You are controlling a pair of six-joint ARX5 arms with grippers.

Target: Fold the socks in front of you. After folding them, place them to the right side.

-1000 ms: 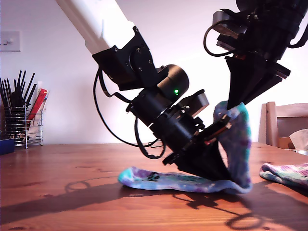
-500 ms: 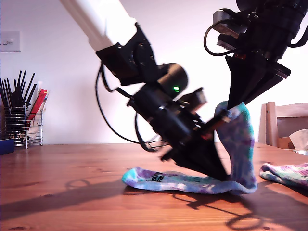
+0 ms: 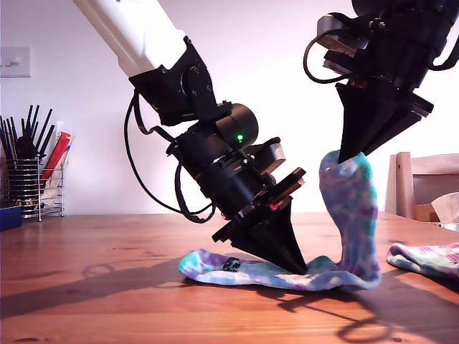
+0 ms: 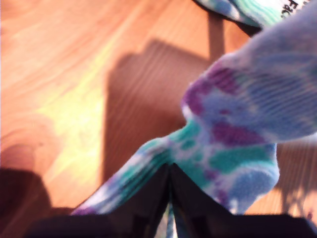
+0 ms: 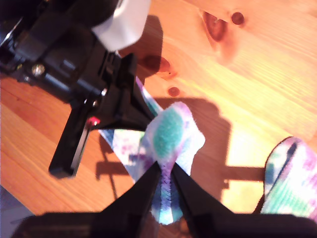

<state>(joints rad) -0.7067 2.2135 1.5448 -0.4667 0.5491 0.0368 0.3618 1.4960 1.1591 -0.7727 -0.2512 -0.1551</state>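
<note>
One tie-dye sock (image 3: pixel 237 269) lies along the wooden table, its toe end (image 3: pixel 350 208) lifted upright. My second gripper (image 3: pixel 349 154) hangs at the exterior view's upper right, shut on that toe (image 5: pixel 173 130). My first gripper (image 3: pixel 297 268) points down at the sock's middle, jaws together and pinching the fabric (image 4: pixel 233 129) against the table. The second wrist view looks down on the first arm's black fingers (image 5: pixel 130 106) beside the lifted toe. A second sock (image 3: pixel 427 258) lies flat at the exterior view's right, and its lettered cuff (image 4: pixel 250 9) shows in the first wrist view.
A wire holder (image 3: pixel 32 183) full of utensils and a blue container (image 3: pixel 8 216) stand at the exterior view's far left. A wooden chair (image 3: pixel 423 179) and a tissue box (image 3: pixel 446 208) sit behind the table at that view's right.
My first gripper has slid toward the exterior view's left, away from the lifted toe, and now stands steeper on the sock's middle. My second gripper has held still with the toe.
</note>
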